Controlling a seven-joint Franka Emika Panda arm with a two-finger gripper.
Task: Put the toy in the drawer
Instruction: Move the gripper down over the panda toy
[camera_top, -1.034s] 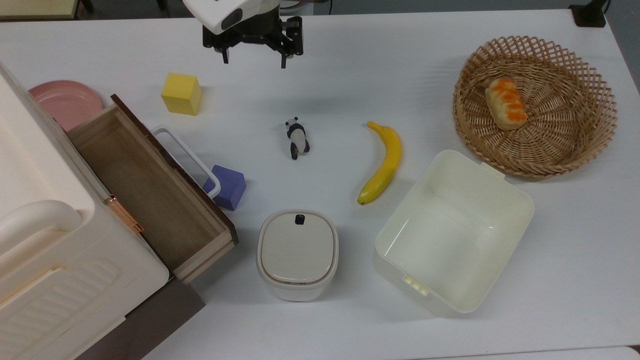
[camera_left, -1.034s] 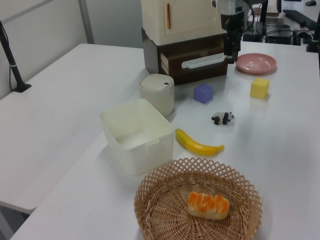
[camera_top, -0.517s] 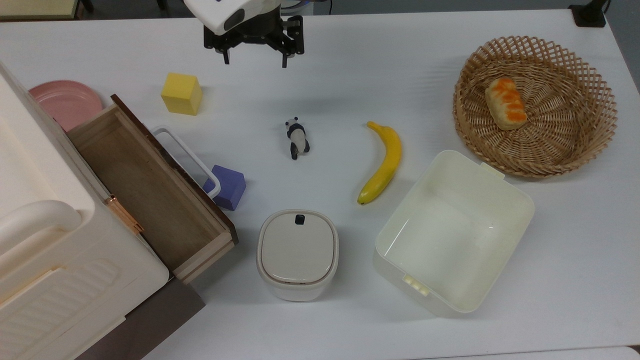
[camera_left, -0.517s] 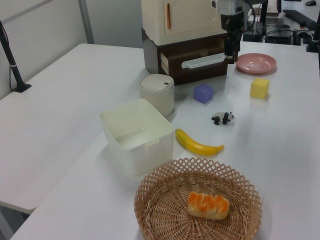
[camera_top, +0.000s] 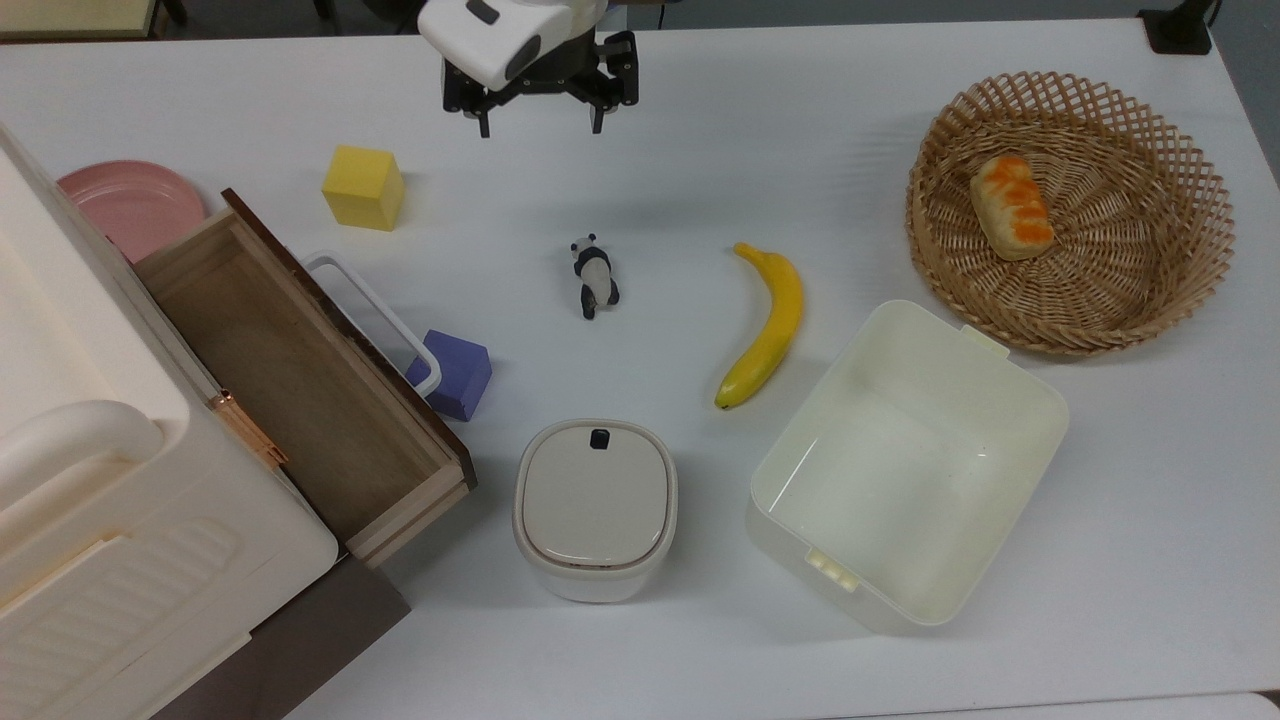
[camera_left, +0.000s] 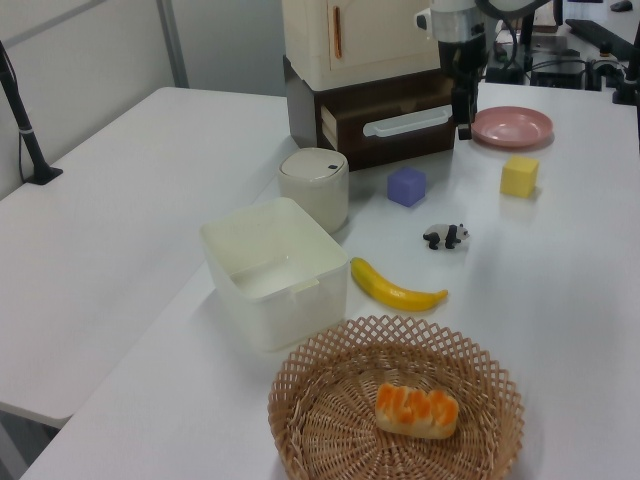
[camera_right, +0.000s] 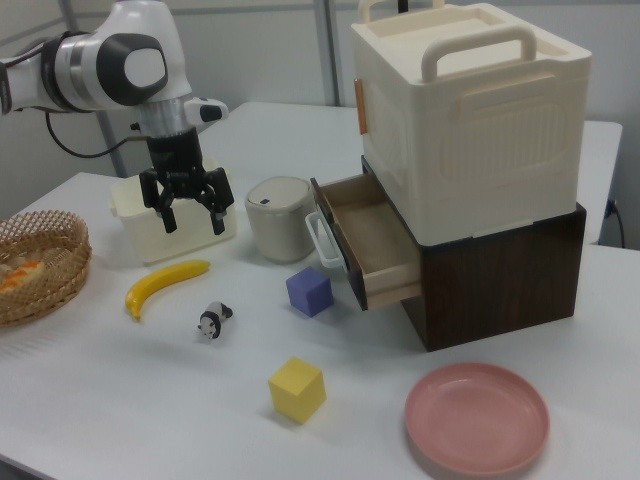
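The toy (camera_top: 595, 277), a tiny black-and-white panda, stands on its feet on the white table near the middle, also seen in the left view (camera_left: 446, 236) and the right view (camera_right: 212, 321). The drawer (camera_top: 290, 390) stands pulled open at the top view's left, its wooden inside bare, with a white loop handle on its dark front (camera_right: 375, 240). My gripper (camera_top: 541, 127) hangs open and holding nothing above the table's far edge, well short of the toy (camera_right: 194, 222).
A yellow cube (camera_top: 363, 187) and a purple cube (camera_top: 455, 373) sit near the drawer front. A banana (camera_top: 768, 325), a cream tub (camera_top: 905, 465), a lidded canister (camera_top: 596, 508), a wicker basket (camera_top: 1180, 290) holding bread, and a pink plate (camera_top: 130, 205) also stand around.
My gripper has shifted a little toward the top view's right, still open. The toy and everything else stay where they were.
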